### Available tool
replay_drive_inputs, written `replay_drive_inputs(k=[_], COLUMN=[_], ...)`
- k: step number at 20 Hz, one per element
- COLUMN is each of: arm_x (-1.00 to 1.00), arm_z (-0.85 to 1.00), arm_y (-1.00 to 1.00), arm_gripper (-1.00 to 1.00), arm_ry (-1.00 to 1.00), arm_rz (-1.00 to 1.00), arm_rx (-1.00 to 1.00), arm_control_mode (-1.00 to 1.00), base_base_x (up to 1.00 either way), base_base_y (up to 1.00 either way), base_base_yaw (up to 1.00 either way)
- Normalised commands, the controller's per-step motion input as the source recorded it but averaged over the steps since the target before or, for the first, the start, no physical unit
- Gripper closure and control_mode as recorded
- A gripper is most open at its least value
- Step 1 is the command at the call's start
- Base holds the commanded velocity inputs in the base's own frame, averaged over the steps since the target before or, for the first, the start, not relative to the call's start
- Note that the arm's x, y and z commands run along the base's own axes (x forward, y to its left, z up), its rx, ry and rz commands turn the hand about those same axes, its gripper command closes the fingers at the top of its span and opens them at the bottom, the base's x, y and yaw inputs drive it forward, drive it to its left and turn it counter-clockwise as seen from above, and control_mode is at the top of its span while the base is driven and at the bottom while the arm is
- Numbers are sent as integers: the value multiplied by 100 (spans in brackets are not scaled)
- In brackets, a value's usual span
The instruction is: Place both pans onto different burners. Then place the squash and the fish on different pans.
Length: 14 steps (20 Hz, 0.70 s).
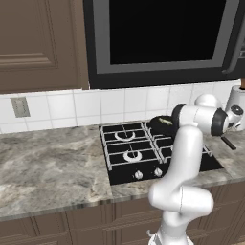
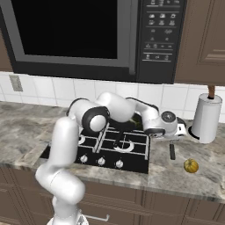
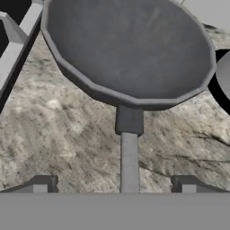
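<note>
Behind the arm [image 1: 184,158], perhaps fish [image 1: 162,121] on half-hidden pan [image 1: 160,126].

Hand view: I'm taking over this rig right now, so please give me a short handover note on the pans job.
Gripper: open, hovering over the handle of the empty pan, fingertips either side, not gripping.
Things: that pan sits on the counter right of the hob. The other pan is at the hob's rear right, and the fish appears to lie in it.
Done: first pan placed, seemingly with the fish.
Left: grasp the handle, move the empty pan to a free burner, then put the squash in it.
</note>
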Motion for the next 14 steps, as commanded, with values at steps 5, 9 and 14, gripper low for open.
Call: replay_drive_inputs(k=[5,9,14], arm_x=[0,0,0], arm_z=[-15,-12,-16], arm_y=[-24,-25,-21], arm_gripper=[-100,-100,-100], arm_ry=[0,0,0], arm_rz=[0,0,0], arm_rx=[0,0,2], arm_control_mode=[-100,-100,-100], base_base_x=[0,0,0], base_base_y=[0,0,0], base_base_yaw=[0,0,0])
